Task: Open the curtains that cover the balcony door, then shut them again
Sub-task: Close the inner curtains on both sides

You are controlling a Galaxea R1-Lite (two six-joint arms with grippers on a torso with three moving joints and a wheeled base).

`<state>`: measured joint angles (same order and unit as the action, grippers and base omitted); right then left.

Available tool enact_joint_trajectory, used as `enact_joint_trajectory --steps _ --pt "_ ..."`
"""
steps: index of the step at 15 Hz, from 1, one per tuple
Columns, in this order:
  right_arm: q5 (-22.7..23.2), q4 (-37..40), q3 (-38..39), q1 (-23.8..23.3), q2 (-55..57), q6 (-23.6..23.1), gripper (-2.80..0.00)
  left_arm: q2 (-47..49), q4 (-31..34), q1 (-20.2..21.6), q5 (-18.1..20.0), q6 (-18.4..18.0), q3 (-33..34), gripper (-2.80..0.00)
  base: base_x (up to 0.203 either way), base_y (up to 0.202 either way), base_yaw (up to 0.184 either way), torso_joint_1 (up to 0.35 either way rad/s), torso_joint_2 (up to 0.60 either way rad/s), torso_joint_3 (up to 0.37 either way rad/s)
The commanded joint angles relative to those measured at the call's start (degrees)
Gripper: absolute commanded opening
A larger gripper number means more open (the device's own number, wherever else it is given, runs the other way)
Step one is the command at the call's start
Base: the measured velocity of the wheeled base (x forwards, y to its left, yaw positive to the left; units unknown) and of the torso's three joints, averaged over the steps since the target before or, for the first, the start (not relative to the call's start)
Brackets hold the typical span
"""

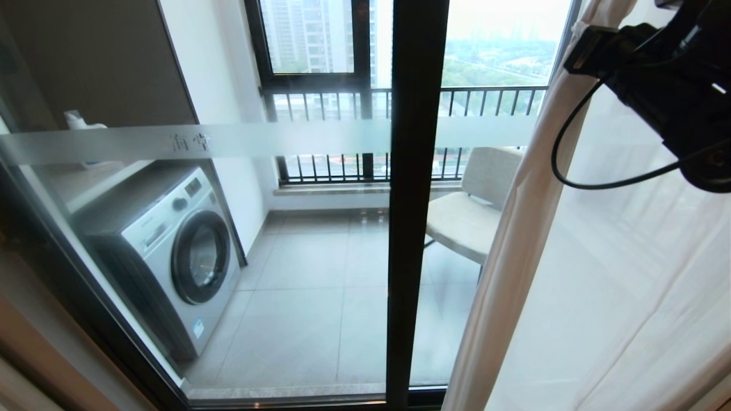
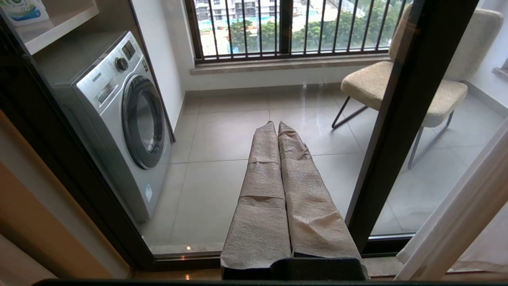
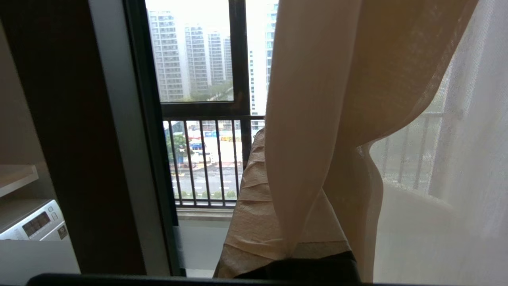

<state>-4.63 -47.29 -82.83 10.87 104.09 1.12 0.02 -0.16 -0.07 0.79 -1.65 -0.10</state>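
The balcony door has a thick black frame and a frosted band across its glass. Most of the glass is uncovered. The sheer white curtains hang on the right, their leading edge gathered in a fold. My right gripper is raised at the upper right against that edge. In the right wrist view its tape-wrapped fingers are shut, with a fold of the curtains running down between them. My left gripper hangs low before the glass, shut and holding nothing.
Behind the glass a washing machine stands on the left under a shelf with a bottle. A beige chair sits on the right of the tiled balcony. A black-framed window with railing bars closes the far side.
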Motion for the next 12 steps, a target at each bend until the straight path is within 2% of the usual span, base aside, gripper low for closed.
enact_joint_trajectory --steps 1,12 --pt "0.0 -0.3 -0.9 0.9 0.8 -0.3 -2.8 0.0 0.0 0.0 0.0 0.0 0.0 -2.8 0.0 0.188 0.002 -0.002 0.0 0.002" --pt "0.0 -0.6 -1.2 2.1 1.6 -0.7 -2.8 0.0 0.0 0.0 0.0 0.1 0.0 -2.8 0.0 0.19 0.0 0.002 0.0 0.004"
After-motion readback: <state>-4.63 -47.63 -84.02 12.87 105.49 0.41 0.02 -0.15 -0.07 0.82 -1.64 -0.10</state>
